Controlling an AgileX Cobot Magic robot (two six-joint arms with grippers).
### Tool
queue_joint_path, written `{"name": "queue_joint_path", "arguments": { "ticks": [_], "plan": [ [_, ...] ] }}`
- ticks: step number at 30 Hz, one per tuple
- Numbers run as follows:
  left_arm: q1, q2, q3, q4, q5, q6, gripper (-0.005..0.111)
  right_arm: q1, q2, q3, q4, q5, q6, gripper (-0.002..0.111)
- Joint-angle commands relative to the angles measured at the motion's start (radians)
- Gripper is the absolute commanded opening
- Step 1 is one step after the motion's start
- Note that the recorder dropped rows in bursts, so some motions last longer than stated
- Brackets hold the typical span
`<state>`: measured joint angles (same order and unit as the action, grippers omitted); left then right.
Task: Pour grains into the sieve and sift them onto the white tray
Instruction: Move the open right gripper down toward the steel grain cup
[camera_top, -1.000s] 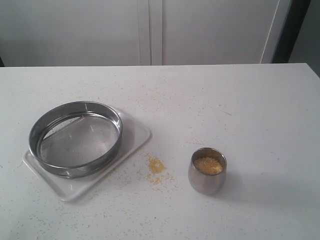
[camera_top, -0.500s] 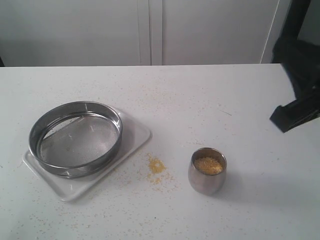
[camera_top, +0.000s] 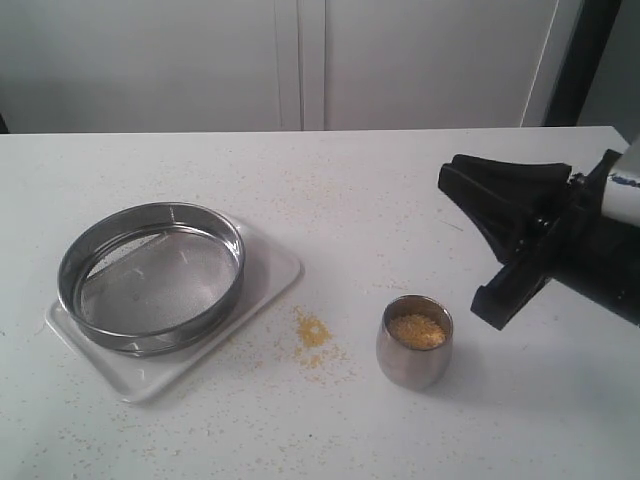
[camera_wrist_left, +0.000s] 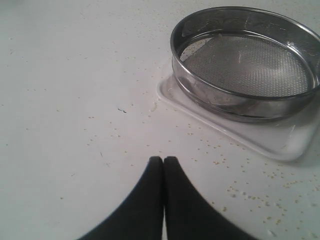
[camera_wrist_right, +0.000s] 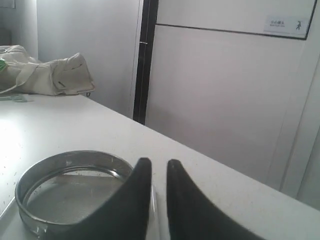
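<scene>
Exterior view, steel cup (camera_top: 414, 343) holding grains (camera_top: 416, 330) near the right gripper (camera_top: 462, 245), fingers parted, empty, sieve (camera_top: 160, 280) on white tray (camera_top: 275, 270) well apart, left gripper (camera_wrist_left: 163, 160) closed, nothing held

Black curved gripper (camera_wrist_right: 159, 162) fingers (camera_wrist_right: 134, 200), black arm with a small white part (camera_top: 626, 190)

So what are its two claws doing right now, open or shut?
Left gripper: shut, holding nothing.
Right gripper: open a little, holding nothing.
</scene>
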<state>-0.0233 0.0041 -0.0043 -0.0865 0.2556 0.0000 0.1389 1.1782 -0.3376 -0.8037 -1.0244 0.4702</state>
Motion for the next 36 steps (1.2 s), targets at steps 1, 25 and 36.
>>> {"name": "queue_joint_path", "arguments": {
  "ticks": [1, 25, 36],
  "plan": [
    [0.001, -0.004, 0.004, -0.006, -0.001, 0.0, 0.0, 0.0, 0.063, -0.004, -0.02, -0.019, 0.065, 0.036],
    [0.001, -0.004, 0.004, -0.006, -0.001, 0.0, 0.0, 0.0, 0.331, -0.024, 0.055, 0.011, -0.023, 0.094],
    [0.001, -0.004, 0.004, -0.006, -0.001, 0.0, 0.0, 0.0, 0.509, -0.047, 0.039, 0.005, -0.112, 0.094]
  ]
}}
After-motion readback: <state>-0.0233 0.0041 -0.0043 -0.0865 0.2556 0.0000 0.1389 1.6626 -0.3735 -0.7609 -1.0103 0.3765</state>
